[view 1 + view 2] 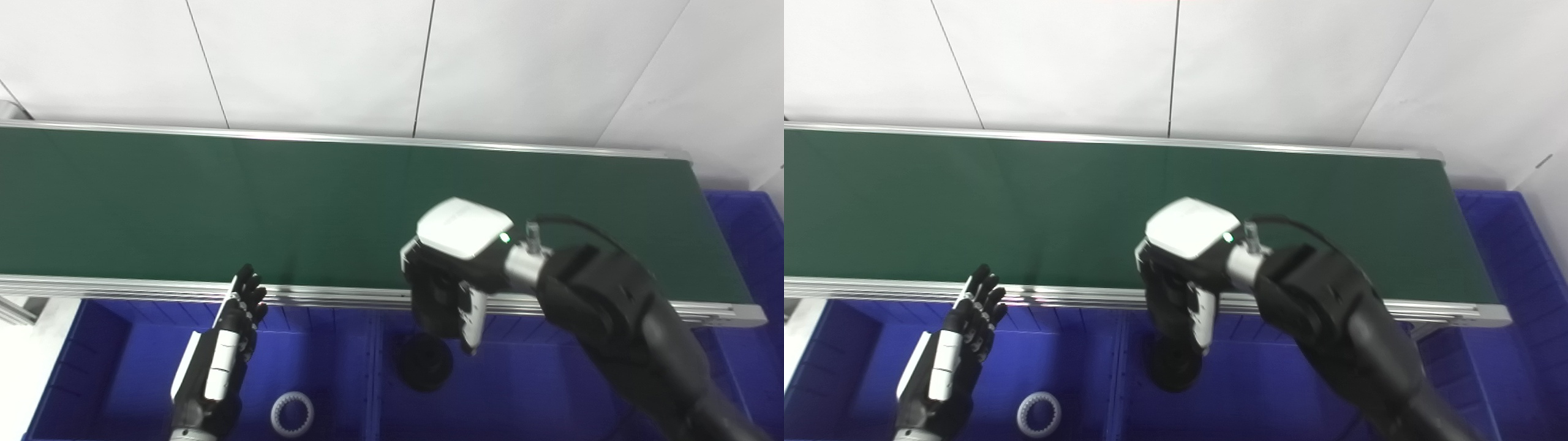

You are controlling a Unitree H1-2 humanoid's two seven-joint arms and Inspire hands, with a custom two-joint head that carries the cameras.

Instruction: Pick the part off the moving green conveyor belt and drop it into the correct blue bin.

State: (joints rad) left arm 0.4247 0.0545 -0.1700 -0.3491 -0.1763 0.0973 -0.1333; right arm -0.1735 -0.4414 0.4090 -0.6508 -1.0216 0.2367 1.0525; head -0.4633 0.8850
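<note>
Green conveyor belt [245, 202] fills the frame and shows no part on it. Below its near rail sit two blue bins: left bin [98, 367] and middle bin [539, 380]; a third bin [747, 245] sits at the belt's right end. Your right hand [444, 294] hangs over the middle bin just past the rail, fingers [473, 318] curled downward. The black round part [425, 364] sits directly below them in the middle bin; I can't tell if the fingers touch it or have let go. Looks like the drop step, at or near release. Next you need the fingers spread and the hand lifted clear. Your left hand [226, 343] waits over the left bin, fingers extended, holding nothing. A white toothed ring [293, 413] lies in the left bin.
</note>
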